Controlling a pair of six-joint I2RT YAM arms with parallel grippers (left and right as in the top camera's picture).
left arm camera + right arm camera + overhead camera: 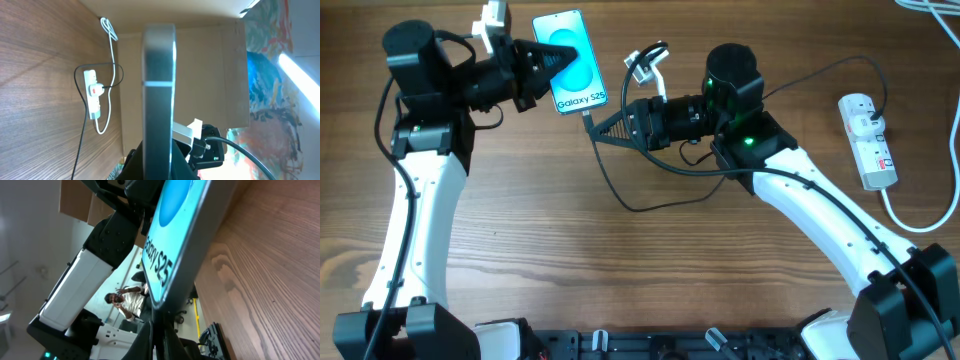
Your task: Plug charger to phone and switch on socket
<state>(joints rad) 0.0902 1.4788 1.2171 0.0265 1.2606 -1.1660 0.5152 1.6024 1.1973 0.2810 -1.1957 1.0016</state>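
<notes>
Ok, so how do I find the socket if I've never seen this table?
Seen from above, go to the far right side of the wooden table. The socket lies there, a white oblong strip with a white plug in it. Beside it runs a thin white cable; the socket is the chunky block with a red mark.

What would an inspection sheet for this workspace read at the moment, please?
Surface: wooden table, plain woodgrain top.
Job's things: phone lit; socket near the right edge, switch state unreadable.
Clutter: nothing seen.
Claws: left claw shut on phone; right claw shut at phone's lower edge, hold on plug unclear.
Cables: charger loops from phone towards socket; white cable leaves socket.
Surroundings: cardboard panel; person in background.
</notes>
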